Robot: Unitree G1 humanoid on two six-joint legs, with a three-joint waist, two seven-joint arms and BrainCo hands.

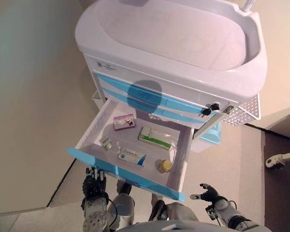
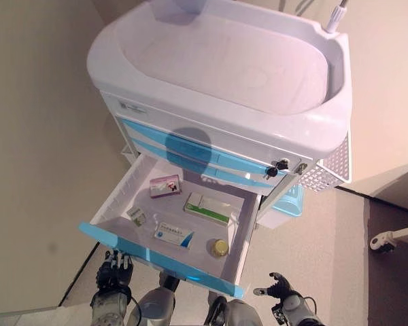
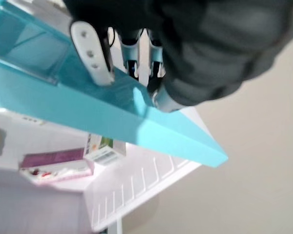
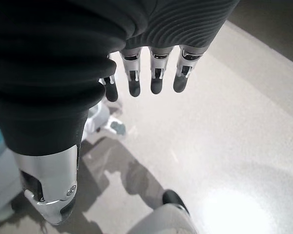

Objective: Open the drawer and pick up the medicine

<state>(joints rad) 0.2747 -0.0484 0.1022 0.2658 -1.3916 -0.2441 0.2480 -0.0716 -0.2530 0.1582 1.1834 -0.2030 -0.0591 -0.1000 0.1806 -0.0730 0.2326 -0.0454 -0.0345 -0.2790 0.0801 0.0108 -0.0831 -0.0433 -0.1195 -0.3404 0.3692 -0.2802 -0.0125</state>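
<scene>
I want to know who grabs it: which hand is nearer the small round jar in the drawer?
Right, though not by much. The right hand hangs open below the drawer's right corner, close to the jar. The left hand is at the drawer's front, toward its left end.

A clinic or ward room: white medical cart [image 1: 183,58] with blue-fronted drawers, medicine boxes [image 1: 154,137] inside

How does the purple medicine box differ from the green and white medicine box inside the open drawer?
The purple box is shorter and lies nearer the back left of the drawer; the green and white box is longer and lies nearer the middle, towards the right. The purple box has a pink-purple face, while the other is mostly white with a green edge. Both lie flat on the drawer floor, and no robot hand touches them.
</scene>
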